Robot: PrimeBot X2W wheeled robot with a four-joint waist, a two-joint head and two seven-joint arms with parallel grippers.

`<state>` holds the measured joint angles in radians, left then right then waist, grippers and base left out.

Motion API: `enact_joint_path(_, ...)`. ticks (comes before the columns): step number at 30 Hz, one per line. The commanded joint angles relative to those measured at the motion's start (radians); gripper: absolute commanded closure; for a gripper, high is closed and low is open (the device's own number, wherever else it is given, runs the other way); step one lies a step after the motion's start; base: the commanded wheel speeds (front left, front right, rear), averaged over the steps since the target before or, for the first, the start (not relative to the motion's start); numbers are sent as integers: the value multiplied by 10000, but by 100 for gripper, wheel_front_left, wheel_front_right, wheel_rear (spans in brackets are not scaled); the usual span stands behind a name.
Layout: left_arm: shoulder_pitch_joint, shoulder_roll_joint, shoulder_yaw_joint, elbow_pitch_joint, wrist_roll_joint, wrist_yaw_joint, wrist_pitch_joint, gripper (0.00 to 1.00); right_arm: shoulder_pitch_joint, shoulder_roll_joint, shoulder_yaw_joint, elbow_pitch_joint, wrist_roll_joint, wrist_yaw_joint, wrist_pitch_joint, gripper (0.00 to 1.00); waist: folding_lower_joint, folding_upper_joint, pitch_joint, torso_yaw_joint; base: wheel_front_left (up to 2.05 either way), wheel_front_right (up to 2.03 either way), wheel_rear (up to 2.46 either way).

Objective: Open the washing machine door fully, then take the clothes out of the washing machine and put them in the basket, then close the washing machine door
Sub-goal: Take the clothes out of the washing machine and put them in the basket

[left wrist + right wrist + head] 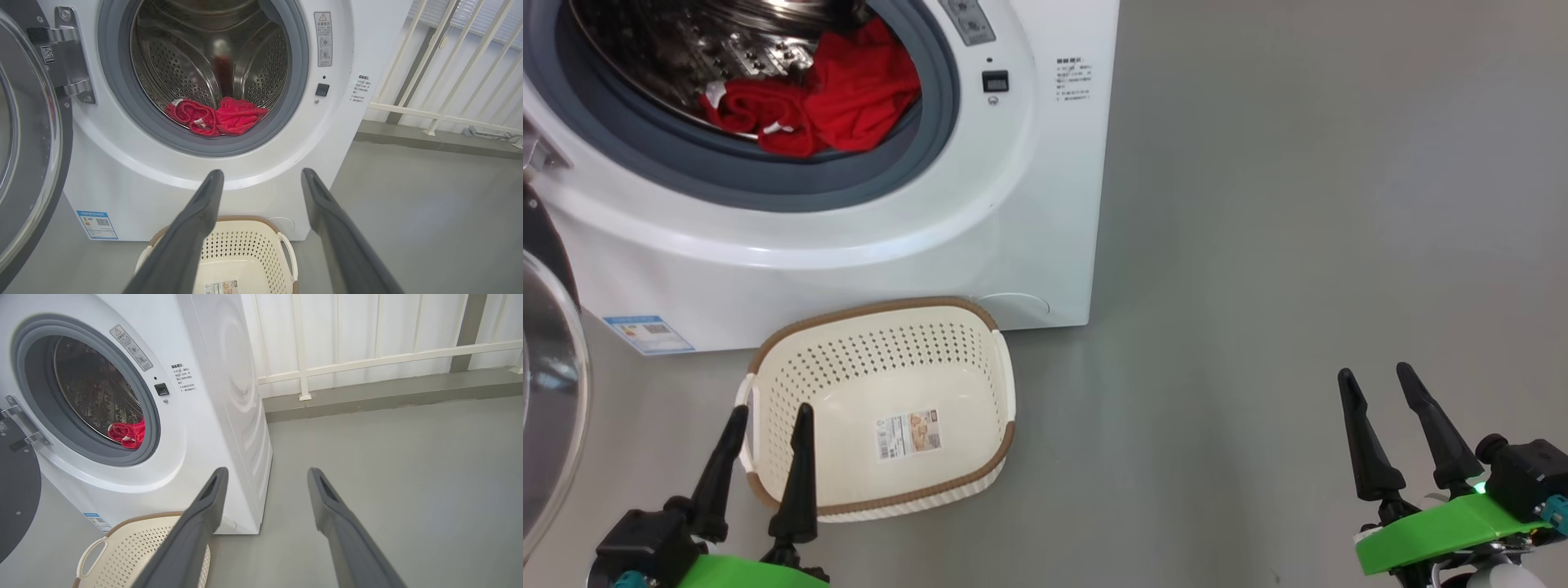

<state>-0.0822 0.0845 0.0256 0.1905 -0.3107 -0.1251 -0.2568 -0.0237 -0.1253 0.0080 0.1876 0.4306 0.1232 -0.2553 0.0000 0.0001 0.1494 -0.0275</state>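
The white washing machine [1029,204] stands at the upper left with its door [551,384] swung open to the left; the glass bowl shows at the left edge. Red clothes [825,102] lie at the front of the steel drum, against the grey gasket. The cream basket [882,400] sits on the floor in front of the machine, holding nothing but its paper label. My left gripper [772,412] is open, held high above the basket and back from it. My right gripper [1376,376] is open over bare floor at the lower right. In the left wrist view the clothes [216,116] lie beyond the open fingers.
Grey floor [1298,204] spreads to the right of the machine. A white railing [367,359] and wall run behind it. A blue label sticker [649,333] sits low on the machine's front left.
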Motion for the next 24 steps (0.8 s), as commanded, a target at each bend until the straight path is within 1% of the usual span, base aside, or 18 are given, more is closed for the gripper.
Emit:
enact_joint_path(1, -328, 212, 283, -259, -20, -55, -49, 0, -299, -111, 199, -253, -7, 75, -65, 0, 0, -1, 18, 13, 115, -115, 0)
enact_joint_path(8, -385, 174, 319, -232, 13, -55, -49, 0, -359, -136, 242, -271, -11, 75, -65, 0, 0, -1, 86, 62, 112, -112, 0)
enact_joint_path(12, -422, 83, 422, -198, -188, -55, -49, 0, -380, -145, 269, -269, 1, 75, -65, 0, 0, -1, 114, 74, 83, -83, 0)
enact_joint_path(24, -467, 100, 203, 44, -172, -56, -49, 0, -390, -145, 336, -259, 7, 75, -65, 0, 0, -1, 172, 63, 9, -9, 0)
